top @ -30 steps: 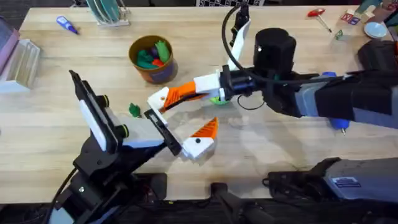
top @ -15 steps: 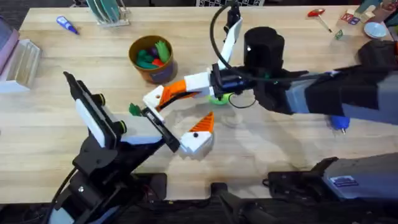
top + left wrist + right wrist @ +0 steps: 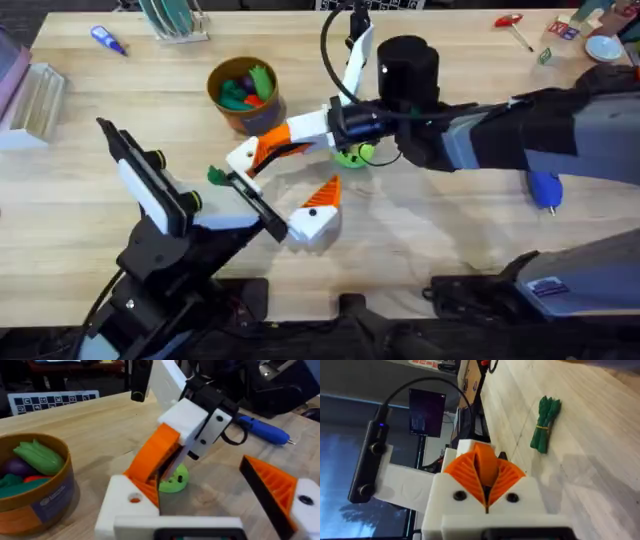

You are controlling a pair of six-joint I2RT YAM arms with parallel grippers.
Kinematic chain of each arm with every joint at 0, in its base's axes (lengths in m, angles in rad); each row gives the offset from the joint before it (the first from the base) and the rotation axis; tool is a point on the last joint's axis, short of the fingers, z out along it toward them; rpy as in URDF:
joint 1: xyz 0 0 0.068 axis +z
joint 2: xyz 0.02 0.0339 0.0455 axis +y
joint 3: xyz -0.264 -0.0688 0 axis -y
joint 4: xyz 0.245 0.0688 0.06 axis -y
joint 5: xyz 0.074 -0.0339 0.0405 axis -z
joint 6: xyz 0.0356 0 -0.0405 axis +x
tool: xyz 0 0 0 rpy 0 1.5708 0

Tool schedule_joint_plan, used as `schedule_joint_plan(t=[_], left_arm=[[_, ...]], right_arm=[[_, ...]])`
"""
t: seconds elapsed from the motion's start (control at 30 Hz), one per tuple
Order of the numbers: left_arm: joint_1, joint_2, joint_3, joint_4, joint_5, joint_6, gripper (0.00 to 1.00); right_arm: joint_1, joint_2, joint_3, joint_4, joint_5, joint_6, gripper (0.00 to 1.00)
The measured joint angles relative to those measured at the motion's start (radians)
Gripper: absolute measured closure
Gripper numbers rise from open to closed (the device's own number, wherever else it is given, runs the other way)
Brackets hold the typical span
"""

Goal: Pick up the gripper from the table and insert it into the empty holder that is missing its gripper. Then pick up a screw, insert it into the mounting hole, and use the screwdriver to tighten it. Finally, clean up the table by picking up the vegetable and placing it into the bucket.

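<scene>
The loose orange gripper (image 3: pixel 283 144) is held between the pads of my right gripper (image 3: pixel 296 140), which is shut on it (image 3: pixel 486 479). Its lower end sits in the bare white holder (image 3: pixel 126 506) on my left arm, and orange shows through the holder's hole. My left gripper (image 3: pixel 288 180) is open; its other finger carries an orange tip (image 3: pixel 272 485). The dark-green vegetable (image 3: pixel 216 177) lies on the table just left of the holder (image 3: pixel 243 158) and also appears in the right wrist view (image 3: pixel 545 424). The bucket (image 3: pixel 245 98) holds toy vegetables. The blue screwdriver (image 3: pixel 545 188) lies partly under the right arm.
A green round disc (image 3: pixel 350 155) sits under the right wrist. A red-handled tool (image 3: pixel 510 22) and small items lie at the far right corner. A blue pen (image 3: pixel 108 40) and a rack (image 3: pixel 175 20) are at the back left, a clear box (image 3: pixel 30 100) at the left edge.
My right arm has swung left and back with the orange gripper in its grasp. The left gripper has shifted slightly left with it, and the orange piece stays at the holder.
</scene>
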Motion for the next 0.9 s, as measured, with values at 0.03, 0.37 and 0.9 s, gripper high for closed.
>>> schedule_joint_plan(t=[0.03, 0.37, 0.9], left_arm=[[0.000, 0.000, 0.000, 0.000, -0.005, 0.000, 0.014], [0.003, 0.000, 0.000, -0.003, -0.025, -0.003, 0.014], [-0.005, 0.000, 0.000, 0.008, 0.063, 0.011, 0.014]], right_arm=[[0.005, 0.000, 0.001, 0.000, 0.008, 0.000, 0.994], [0.017, 0.000, 0.005, -0.001, 0.030, -0.007, 0.994], [-0.056, 0.016, 0.005, -0.008, -0.175, -0.022, 0.924]])
